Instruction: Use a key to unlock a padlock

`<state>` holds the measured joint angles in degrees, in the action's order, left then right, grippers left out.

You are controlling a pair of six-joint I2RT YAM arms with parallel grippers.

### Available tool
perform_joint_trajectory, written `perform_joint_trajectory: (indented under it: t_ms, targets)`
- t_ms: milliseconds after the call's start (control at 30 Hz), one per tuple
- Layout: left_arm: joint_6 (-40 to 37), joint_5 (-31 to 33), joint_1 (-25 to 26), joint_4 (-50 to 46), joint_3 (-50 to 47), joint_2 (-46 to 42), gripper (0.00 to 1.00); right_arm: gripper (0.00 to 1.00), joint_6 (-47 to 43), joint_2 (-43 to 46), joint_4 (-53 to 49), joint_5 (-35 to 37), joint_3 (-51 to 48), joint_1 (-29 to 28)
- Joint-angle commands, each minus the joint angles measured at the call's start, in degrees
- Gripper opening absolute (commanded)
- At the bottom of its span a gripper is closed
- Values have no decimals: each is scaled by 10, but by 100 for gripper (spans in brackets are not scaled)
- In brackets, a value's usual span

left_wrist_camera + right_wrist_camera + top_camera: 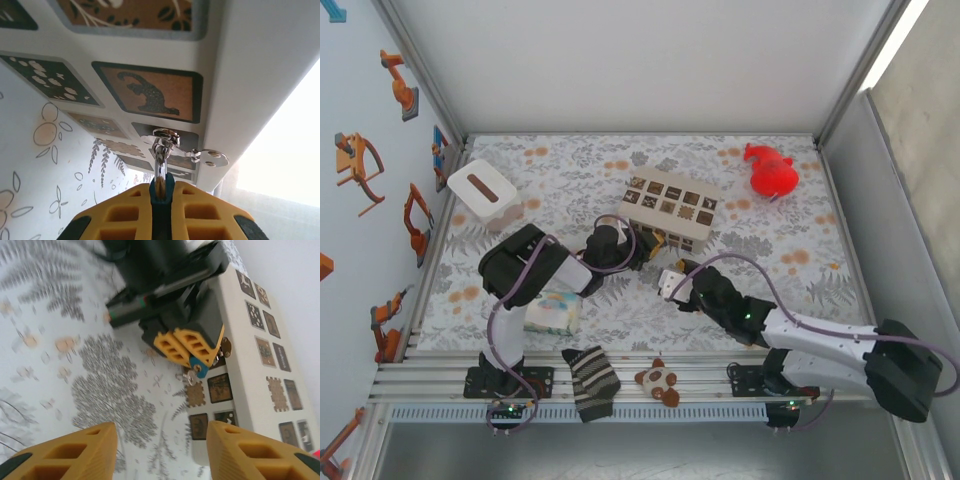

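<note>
From above, on the grey floral-print surface, your left tool reaches to the near side of a cream rectangular box with brown picture squares. Your right tool hovers near it, by the same side.

In the left wrist view, the yellow fingers of the left tool are pressed together on what looks like the small bluish metal padlock. Its thin silvery shackle runs up to a shiny metal fitting on the box wall.

In the right wrist view, the right tool is spread wide with nothing between its fingers. Ahead of it, the left tool pinches the padlock just beside the box. A tiny silvery piece sits next to the padlock; you cannot tell whether it is the key.

You appear to be at the steadying step, with the lock held but not yet opened. Next, your right tool would need the key in its grip, then a fine, well-aligned approach to the keyhole.
</note>
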<state>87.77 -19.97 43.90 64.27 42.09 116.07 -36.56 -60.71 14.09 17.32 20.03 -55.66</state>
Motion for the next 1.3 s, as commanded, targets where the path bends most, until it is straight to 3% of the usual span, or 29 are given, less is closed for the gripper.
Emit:
perform_joint_trajectory:
  t_ms: [0,133,433,800,1267]
  targets:
    - [19,-19,2,-5,-6,-32,0,54,-148,-33,122,60,-19,-3]
    - [34,-24,2,-5,-4,-35,0,56,-170,-59,150,42,-19,13]
    - [42,-21,2,-34,0,-56,0,41,-165,-81,128,-37,13,66]
    - [54,-22,3,-39,7,-56,0,30,-170,-152,156,-55,43,91]
    - [63,-21,3,-26,7,-48,0,24,-178,-209,171,-75,77,105]
